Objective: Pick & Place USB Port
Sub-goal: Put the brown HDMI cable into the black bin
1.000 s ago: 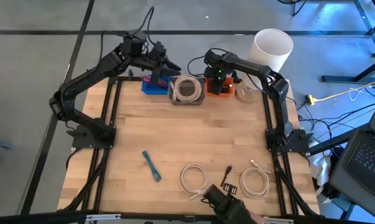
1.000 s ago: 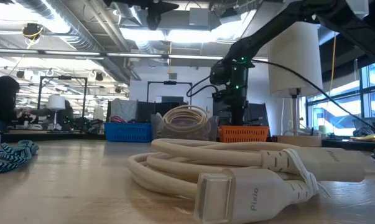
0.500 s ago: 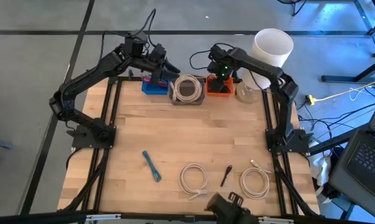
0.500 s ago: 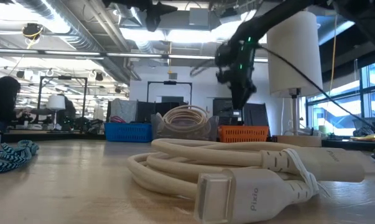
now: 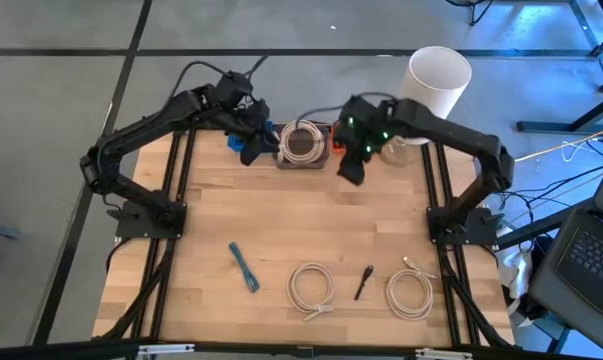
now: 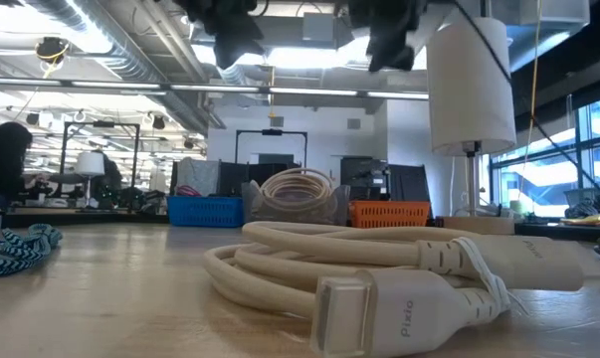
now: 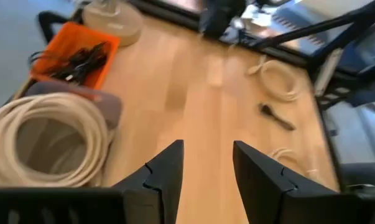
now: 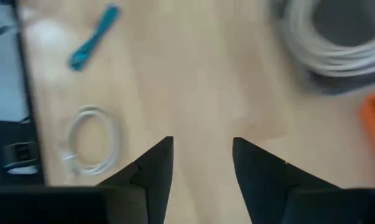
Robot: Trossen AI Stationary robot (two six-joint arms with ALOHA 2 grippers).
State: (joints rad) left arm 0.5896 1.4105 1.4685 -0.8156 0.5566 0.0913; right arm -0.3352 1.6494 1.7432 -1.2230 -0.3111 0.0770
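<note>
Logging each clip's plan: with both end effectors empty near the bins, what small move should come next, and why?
Probably carry the right end effector, open and empty, toward the small black plug-like item at the table's near edge: it lies loose between two white cable coils, and similar dark items fill the orange plastic bin.

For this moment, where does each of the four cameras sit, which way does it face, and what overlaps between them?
High view: overhead, straight down on the wooden table; both dark arms show.
Low view: table height, level across a cream coiled cable into the room; arms enter from above.
Left wrist view: past the open left gripper toward the orange plastic bin.
Right wrist view: past the open right gripper toward the teal braided cable.
Shared: high and left wrist views both show the orange plastic bin and the small black cable.
</note>
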